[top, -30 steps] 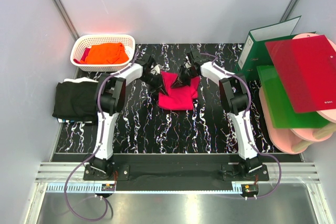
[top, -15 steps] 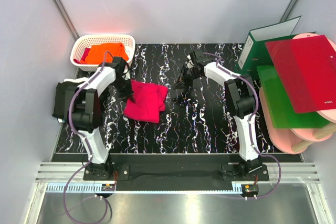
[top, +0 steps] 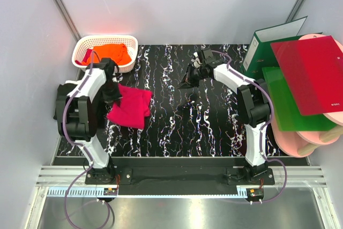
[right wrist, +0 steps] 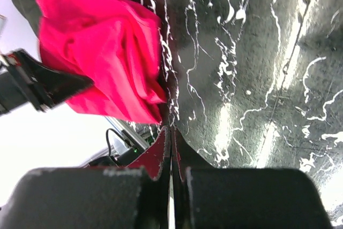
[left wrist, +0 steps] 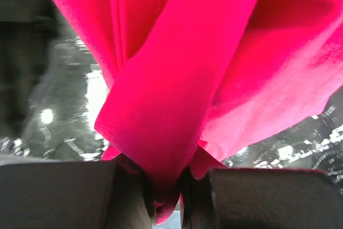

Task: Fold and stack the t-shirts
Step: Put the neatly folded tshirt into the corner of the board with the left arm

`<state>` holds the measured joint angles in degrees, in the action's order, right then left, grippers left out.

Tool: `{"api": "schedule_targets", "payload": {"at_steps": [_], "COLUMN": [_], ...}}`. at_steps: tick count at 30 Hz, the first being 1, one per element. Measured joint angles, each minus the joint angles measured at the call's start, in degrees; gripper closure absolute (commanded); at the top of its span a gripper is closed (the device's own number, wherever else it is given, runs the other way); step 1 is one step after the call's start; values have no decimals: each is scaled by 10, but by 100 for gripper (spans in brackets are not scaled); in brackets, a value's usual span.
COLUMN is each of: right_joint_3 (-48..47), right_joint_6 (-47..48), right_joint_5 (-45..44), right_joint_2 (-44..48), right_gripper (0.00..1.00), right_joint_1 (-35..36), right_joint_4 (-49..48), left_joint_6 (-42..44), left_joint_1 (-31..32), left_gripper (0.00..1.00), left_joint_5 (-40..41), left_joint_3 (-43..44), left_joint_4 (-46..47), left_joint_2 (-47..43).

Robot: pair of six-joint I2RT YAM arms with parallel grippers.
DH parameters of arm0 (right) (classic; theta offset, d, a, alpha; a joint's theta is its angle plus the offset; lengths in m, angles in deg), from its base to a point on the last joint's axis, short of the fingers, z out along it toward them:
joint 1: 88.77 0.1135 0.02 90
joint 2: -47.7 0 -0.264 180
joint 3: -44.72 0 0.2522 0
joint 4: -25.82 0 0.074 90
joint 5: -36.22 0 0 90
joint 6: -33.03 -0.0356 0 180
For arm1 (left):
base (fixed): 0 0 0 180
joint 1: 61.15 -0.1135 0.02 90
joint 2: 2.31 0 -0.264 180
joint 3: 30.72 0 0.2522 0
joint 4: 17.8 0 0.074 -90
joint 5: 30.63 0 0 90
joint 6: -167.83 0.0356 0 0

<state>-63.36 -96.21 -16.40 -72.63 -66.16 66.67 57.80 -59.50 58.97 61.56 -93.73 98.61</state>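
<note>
The crimson-pink t-shirt [top: 130, 105], bunched, is over the table's [top: 177, 127] left side.
The left wrist view alone shows the left fingers [left wrist: 128, 197] clamped on a fold of it; the right wrist view shows the right fingers [right wrist: 161, 162] pressed together, empty, well apart from it.

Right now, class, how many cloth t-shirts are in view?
At least 4: crimson-pink t-shirt held by the left gripper; orange t-shirt and a red-pink one in the white lattice basket; black t-shirt at the table's left edge. The basket may hide more.
</note>
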Motion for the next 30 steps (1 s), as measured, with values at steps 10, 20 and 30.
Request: {"api": "schedule_targets", "payload": {"at_steps": [10,20,30], "right_joint_3": [14,-8,-58], "right_joint_6": [0,10,31], "right_joint_5": [14,30,44], "right_joint_2": [4,3,-19], "right_gripper": [99,98,98], "right_joint_1": [0,0,0], "right_joint_4": [0,27,54], "left_joint_6": [11,27,30], "left_joint_1": [-60,-133,-238], "left_gripper": [100,100,100], "left_joint_5": [67,103,98], "left_joint_3": [121,197,198], "left_joint_4": [-45,-80,-89], "left_joint_2": [0,4,7]}}
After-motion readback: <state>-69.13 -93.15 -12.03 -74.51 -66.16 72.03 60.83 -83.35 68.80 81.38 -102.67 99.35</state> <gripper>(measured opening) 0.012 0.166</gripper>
